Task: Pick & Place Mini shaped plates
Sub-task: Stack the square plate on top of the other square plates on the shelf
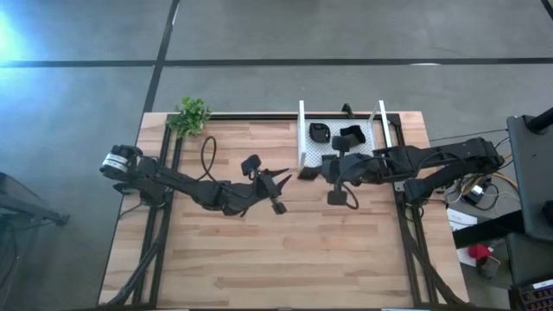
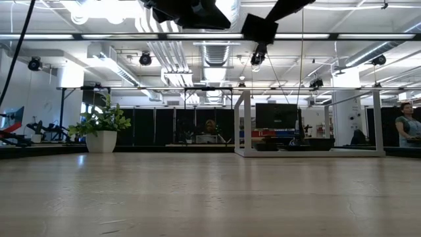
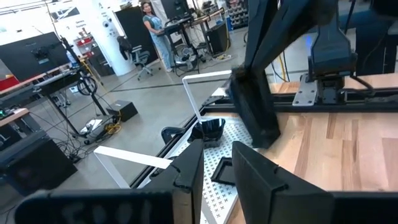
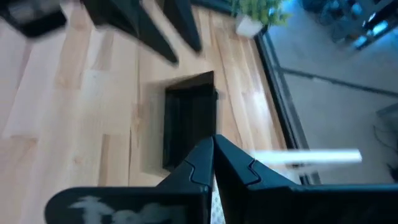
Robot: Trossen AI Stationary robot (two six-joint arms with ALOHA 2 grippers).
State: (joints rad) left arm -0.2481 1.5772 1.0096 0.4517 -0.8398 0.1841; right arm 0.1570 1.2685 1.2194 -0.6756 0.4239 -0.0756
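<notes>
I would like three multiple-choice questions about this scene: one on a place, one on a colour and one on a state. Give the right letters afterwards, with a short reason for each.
1. Where does the potted plant stand?
A. Inside the tray
B. At a table corner on the left arm's side
C. Between the two grippers

2. What colour are the small plates lying in the tray?
A. White
B. Green
C. Black

3. How are the fingers of the right gripper?
A. Wide open
B. Shut, holding nothing
C. Shut on a plate

Answers:
1 B: the high view shows the plant at a corner of the table, away from the tray.
2 C: the plates look black against the white tray.
3 C: in the right wrist view the right gripper has its fingers together, and the square plate is held up at their tips.
</notes>
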